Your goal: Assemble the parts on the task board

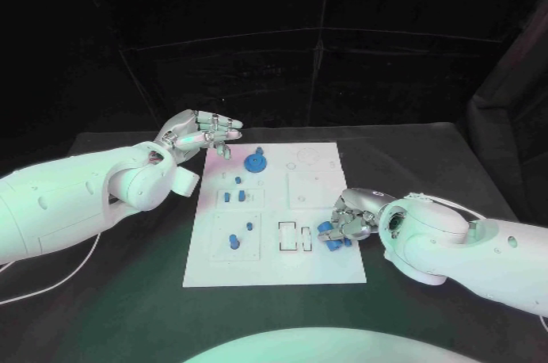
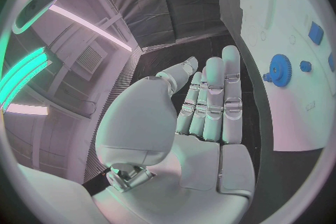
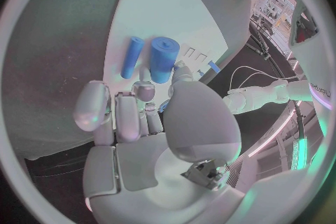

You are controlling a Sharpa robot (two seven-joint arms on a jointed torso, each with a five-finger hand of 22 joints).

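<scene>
- Left hand (image 1: 201, 131) hovers off the board's far left corner, fingers loosely spread and holding nothing; its wrist view shows them straight, side by side.
- The white board (image 1: 274, 268) lies mid-table. On it stand a blue gear (image 1: 257, 164) and small blue pegs (image 1: 233, 240) — no readable writing.
- Right hand (image 1: 352, 218) sits at the board's right edge, fingers curled over blue pieces (image 1: 332, 242); whether it grips them I cannot tell.
- Right wrist view: two blue cylinders (image 3: 163, 59) beyond the fingertips, partly hidden.
</scene>
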